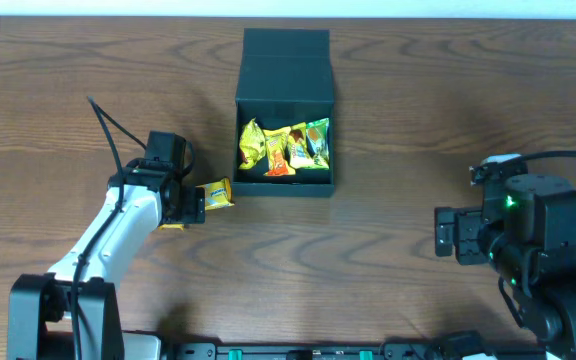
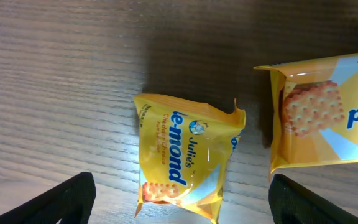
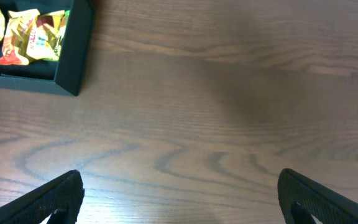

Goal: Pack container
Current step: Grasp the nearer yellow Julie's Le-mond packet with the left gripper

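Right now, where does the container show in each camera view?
Overhead: container, upper centre, lid open.
Left wrist: not in it.
Right wrist: container at top left, one corner only.
Shared landmark: the snack packets inside it, seen overhead and from the right wrist.

Wood table point(image 1: 418, 100), container point(image 1: 286, 187) (lid open), several packets point(image 2: 185, 155)

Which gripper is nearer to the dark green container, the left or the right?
Left. The left gripper hangs open close to the container's front-left corner, beside a yellow packet. The right gripper, open too, is clearly farther, off its front-right side.
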You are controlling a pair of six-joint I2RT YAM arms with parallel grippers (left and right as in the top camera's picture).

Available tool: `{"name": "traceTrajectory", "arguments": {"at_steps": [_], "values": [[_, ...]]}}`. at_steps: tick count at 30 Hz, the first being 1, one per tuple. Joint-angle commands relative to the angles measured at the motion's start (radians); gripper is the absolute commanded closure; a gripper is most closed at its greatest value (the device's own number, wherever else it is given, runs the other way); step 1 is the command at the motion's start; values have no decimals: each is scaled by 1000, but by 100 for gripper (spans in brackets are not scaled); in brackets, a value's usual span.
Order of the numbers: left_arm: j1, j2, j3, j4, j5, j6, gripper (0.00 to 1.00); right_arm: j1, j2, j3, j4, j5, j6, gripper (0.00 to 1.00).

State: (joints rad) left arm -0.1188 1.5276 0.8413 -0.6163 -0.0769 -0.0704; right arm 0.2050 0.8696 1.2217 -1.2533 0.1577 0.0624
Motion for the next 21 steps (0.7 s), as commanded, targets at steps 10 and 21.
{"name": "traceTrajectory", "arguments": {"at_steps": [10,21], "values": [[3,127,-5,60,18,19,16,-1,-3,-1,0,11,-15,1],[3,140,-5,44,14,18,57,-1,-3,-1,0,11,-15,1]]}}
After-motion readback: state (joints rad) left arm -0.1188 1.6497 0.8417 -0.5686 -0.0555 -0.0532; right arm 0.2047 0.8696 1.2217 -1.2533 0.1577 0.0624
